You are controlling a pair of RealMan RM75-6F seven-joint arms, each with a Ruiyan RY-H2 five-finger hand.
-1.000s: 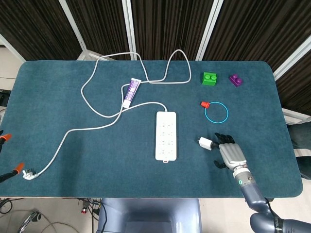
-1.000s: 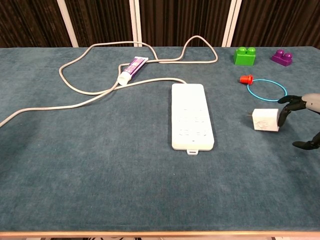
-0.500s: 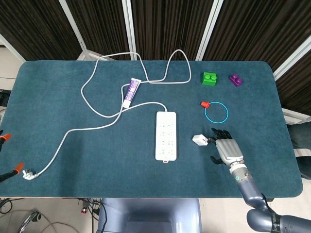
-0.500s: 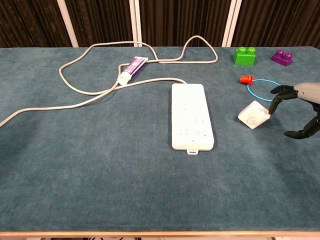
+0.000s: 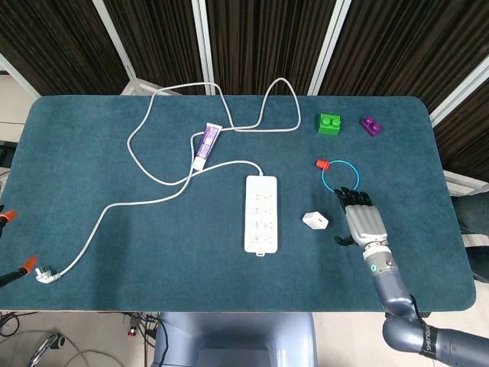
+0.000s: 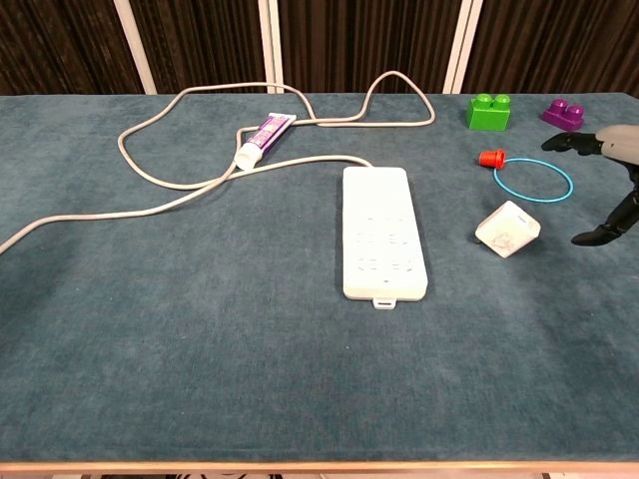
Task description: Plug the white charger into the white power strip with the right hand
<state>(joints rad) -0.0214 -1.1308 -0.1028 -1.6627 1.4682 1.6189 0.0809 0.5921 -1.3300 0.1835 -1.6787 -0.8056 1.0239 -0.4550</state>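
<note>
The white charger (image 5: 314,221) (image 6: 507,229) lies loose on the blue table, tipped on a corner, just right of the white power strip (image 5: 260,213) (image 6: 383,233). My right hand (image 5: 364,220) (image 6: 611,185) hovers to the right of the charger, apart from it, fingers spread and holding nothing. The strip lies flat with its sockets facing up, and its grey cable (image 5: 164,180) (image 6: 160,180) loops away across the table's left and back. My left hand shows only at the left edge of the head view.
A blue ring with a red cap (image 5: 339,177) (image 6: 532,180) lies just beyond the right hand. A green brick (image 5: 330,124) (image 6: 488,112) and a purple brick (image 5: 370,126) (image 6: 564,114) sit at the back right. A purple tube (image 5: 206,144) (image 6: 264,138) lies among the cable loops.
The right hand nudged the charger left toward the strip and tipped it over, then let go and drew back up and to the right.
</note>
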